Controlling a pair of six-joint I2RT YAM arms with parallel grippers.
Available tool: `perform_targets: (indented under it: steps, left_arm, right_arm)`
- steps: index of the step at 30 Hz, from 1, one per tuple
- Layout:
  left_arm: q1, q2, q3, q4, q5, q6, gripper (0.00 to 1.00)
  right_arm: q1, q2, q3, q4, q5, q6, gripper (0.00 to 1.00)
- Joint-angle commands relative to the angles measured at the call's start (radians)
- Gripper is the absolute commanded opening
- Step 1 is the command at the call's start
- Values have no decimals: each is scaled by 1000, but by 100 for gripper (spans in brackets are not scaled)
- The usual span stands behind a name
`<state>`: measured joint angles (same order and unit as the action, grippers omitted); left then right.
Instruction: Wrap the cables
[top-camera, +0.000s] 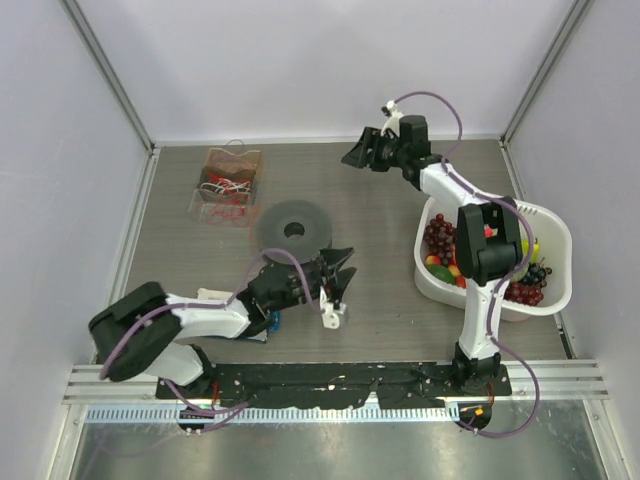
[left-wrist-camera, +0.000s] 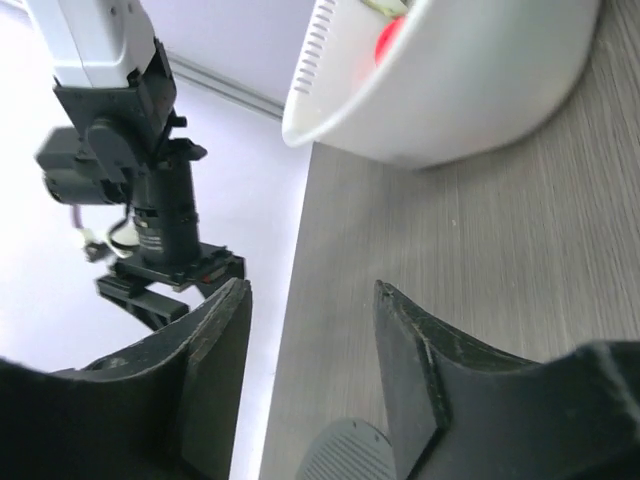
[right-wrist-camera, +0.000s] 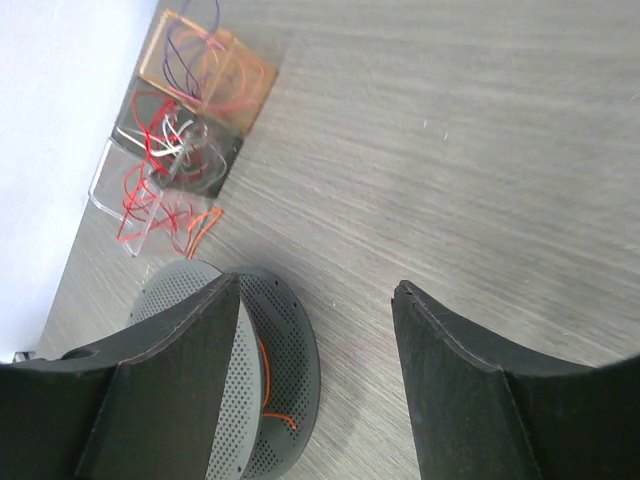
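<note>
1. Presently, the cables (top-camera: 226, 186) are seen as a loose orange-red and whitish tangle in and over a clear tray (top-camera: 205, 208) at the far left of the table (top-camera: 390, 215), close to the left wall (top-camera: 60, 160).
2. From the right gripper (top-camera: 358, 151) the tangle lies to the left and slightly nearer the bases, well apart. Its long axis is judged to run far-to-near along that wall.
3. The right gripper's jaws are spread wide and nothing is held. They are turned toward the tangle, so this arm is judged better placed, though neither is clearly nearer.
4. The left gripper (top-camera: 340, 268) is likewise spread wide and empty, and is pointed away, toward the white basket (top-camera: 548, 212).
5. A grey perforated disc (top-camera: 293, 228) is set just beside the tray's near end, and a stray orange strand is seen on it in the right wrist view.
6. The table is a flat wood-grain surface, enclosed by pale walls on three sides. An approach from the right is judged unobstructed.
</note>
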<state>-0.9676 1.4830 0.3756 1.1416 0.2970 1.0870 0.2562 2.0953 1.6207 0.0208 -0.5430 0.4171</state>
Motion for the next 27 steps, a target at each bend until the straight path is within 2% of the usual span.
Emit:
perform_targets:
  steps: [1,3,6,8,13,16,20,24,27]
  left_arm:
    - [-3,-200,242,-599,-1,-211,59]
    - [-3,-234,342,-760,-44,-353,68]
    - [-3,-248,517,-1050,-134,-493,92]
    - [15,-242,653,-1231,-194,-626,100]
    - [199,-211,934,-1587,-159,-922,100]
    - [380,-147,1113,-1804,-26,-1079,100]
    - [628,-38,1293,-2009,138,-1188,100]
    - [850,19,1332,-2096,237,-1269,100]
    - [993,4,1283,-2096,220,-1279,100]
  right_arm:
    - [-15,-162,79,-59,29,-84,69]
    - [-24,-204,87,-76,34,-104,69]
    - [-29,-285,91,-102,55,-182,70]
    - [-32,-336,99,-130,93,-234,72]
    - [-64,-461,84,-211,141,-277,77]
    - [-71,-524,28,-263,172,-322,79]
    - [-87,-615,-56,-301,221,-340,80]
    - [-121,-725,-195,-297,258,-317,81]
    - [-132,-791,-304,-291,316,-284,82]
